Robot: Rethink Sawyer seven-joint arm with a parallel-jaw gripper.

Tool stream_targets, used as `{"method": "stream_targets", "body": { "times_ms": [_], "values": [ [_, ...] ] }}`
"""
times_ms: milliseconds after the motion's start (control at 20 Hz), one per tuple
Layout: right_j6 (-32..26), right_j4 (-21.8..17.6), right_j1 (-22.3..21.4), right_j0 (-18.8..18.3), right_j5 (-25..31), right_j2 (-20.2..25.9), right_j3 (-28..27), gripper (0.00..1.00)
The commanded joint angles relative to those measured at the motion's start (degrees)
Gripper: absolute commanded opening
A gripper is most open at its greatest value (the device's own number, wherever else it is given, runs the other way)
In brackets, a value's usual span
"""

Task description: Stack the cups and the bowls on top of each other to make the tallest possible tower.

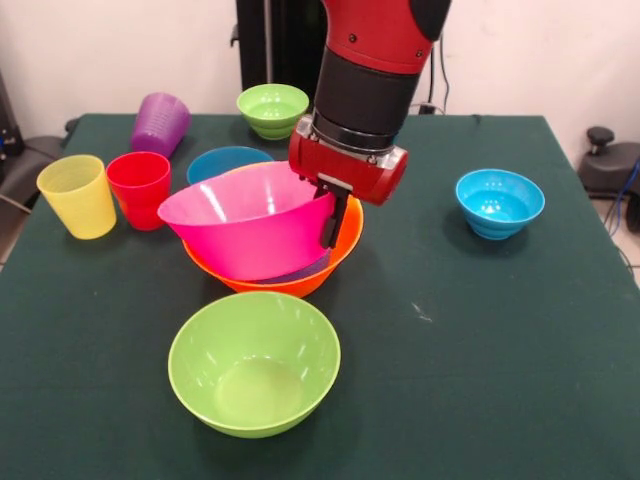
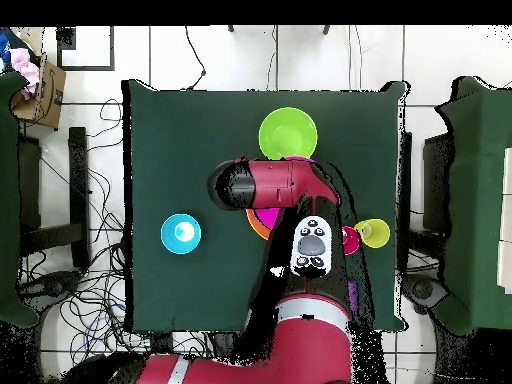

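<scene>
The large pink bowl (image 1: 250, 220) sits tilted inside the large orange bowl (image 1: 300, 283) at the table's middle. My gripper (image 1: 329, 222) comes down from above and is shut on the pink bowl's right rim; one black finger (image 1: 334, 215) shows outside the rim. A medium green bowl (image 1: 254, 362) stands in front, and it also shows in the overhead view (image 2: 288, 133). A small green bowl (image 1: 272, 108) stands at the back. One blue bowl (image 1: 222, 160) sits behind the pink bowl, another (image 1: 499, 202) at the right. The yellow cup (image 1: 78, 195) and red cup (image 1: 139, 188) stand upright at the left. The purple cup (image 1: 160, 124) leans behind them.
The dark green table (image 1: 480, 330) reaches the picture's near edge. In the overhead view the red arm (image 2: 290, 190) covers the pink and orange bowls. The right blue bowl (image 2: 181, 233) and yellow cup (image 2: 374, 233) show beside it.
</scene>
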Motion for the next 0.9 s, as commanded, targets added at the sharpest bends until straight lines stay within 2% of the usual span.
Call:
{"method": "stream_targets", "body": {
  "times_ms": [50, 700, 750, 900],
  "values": [
    [-5.49, -3.87, 2.86, -1.04, 0.64, 6.45, 1.17, 0.00],
    [-3.93, -2.99, 3.32, -0.85, 0.28, 6.89, 2.88, 0.00],
    [-3.42, -2.88, 3.33, -0.58, 0.34, 6.59, 2.97, 1.00],
    [-3.03, -3.00, 3.35, -0.26, 0.04, 6.26, 2.99, 1.00]
  ]
}}
